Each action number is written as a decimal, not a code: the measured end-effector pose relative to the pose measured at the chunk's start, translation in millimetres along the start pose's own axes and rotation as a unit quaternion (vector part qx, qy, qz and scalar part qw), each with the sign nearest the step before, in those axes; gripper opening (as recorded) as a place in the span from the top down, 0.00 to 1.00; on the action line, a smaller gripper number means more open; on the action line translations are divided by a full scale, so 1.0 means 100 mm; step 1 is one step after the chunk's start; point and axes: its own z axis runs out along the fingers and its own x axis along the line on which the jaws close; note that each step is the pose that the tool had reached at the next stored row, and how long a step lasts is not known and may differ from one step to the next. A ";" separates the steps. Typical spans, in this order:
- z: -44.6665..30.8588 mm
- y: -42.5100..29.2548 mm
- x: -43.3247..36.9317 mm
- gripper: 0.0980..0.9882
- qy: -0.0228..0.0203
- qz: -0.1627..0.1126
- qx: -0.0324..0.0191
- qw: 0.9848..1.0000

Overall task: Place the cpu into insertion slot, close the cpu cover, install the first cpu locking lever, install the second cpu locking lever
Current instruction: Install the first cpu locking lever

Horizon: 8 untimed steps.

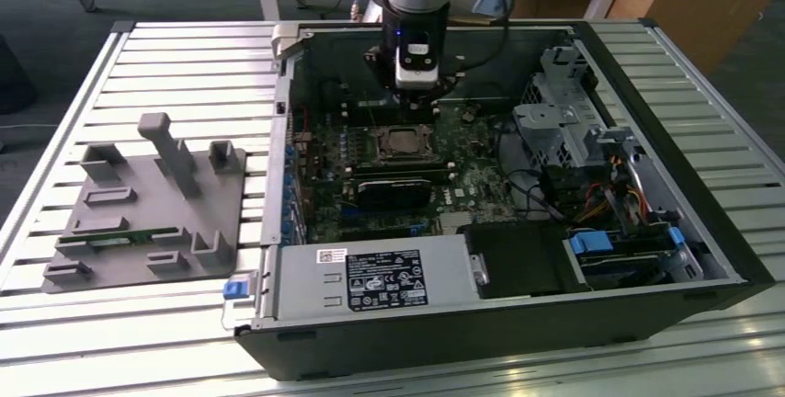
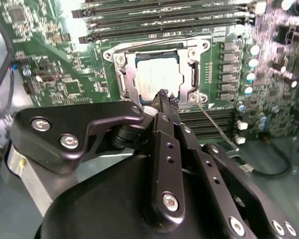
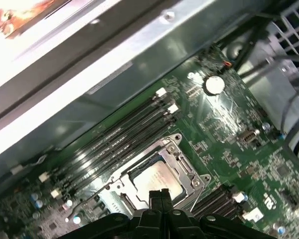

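Note:
The cpu (image 2: 157, 79) lies flat in the insertion slot (image 1: 399, 142) on the green motherboard, its grey metal top showing in both wrist views (image 3: 159, 179). The silver cpu cover (image 2: 128, 79) lies down around the chip, and its frame (image 3: 178, 155) borders the chip's edges. A thin wire locking lever (image 2: 218, 127) sticks out at a slant from one corner of the socket, away from the frame. My gripper (image 2: 165, 97) hangs just above the socket's edge, fingers pressed together with nothing between them. In the exterior view the gripper (image 1: 415, 96) is just behind the socket.
Long black memory slots (image 2: 164, 15) run along both sides of the socket. The case's metal wall (image 3: 139, 64) rises close behind the board. A drive cage (image 1: 571, 121) and cables fill the exterior view's right side. A grey fixture plate (image 1: 147, 204) sits outside the case on the exterior view's left.

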 end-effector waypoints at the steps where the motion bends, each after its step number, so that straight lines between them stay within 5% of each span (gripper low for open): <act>1: 0.000 0.000 0.000 0.99 0.000 -0.009 0.000 1.000; 8: 0.004 0.000 0.000 0.99 0.001 -0.073 -0.001 0.997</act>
